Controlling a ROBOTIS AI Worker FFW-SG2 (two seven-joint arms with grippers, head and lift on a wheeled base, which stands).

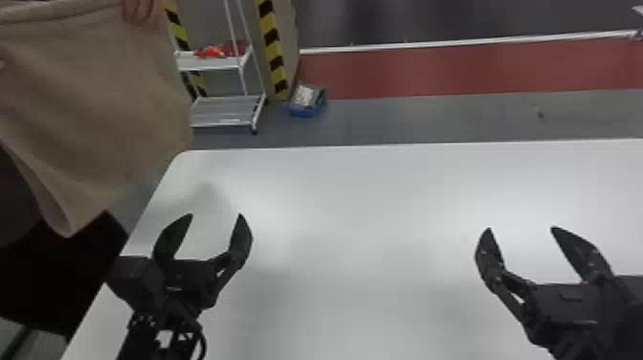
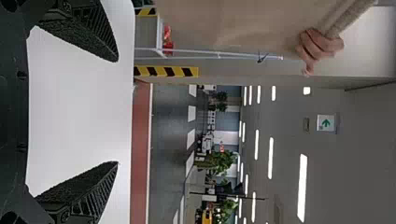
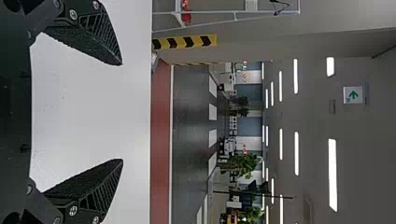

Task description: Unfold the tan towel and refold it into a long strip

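Note:
A person's hands hold the tan towel (image 1: 91, 95) up in the air beyond the table's left edge in the head view, its lower corner hanging down. My left gripper (image 1: 216, 216) stands open above the table's left part, to the right of the towel and apart from it. Over the table's right side, my right gripper (image 1: 520, 230) is also open and holds nothing. In the left wrist view, the towel (image 2: 233, 23) hangs beyond my left gripper (image 2: 117, 112), with a hand gripping its rolled edge. The right wrist view has my right gripper (image 3: 123, 112) with its fingers apart over the white surface.
The white table (image 1: 354, 206) lies beneath both grippers. Behind it are a metal cart (image 1: 225, 110), a striped post (image 1: 272, 48) and a blue box (image 1: 306, 100) on the floor. A black object (image 1: 52, 282) stands beside the table's left edge.

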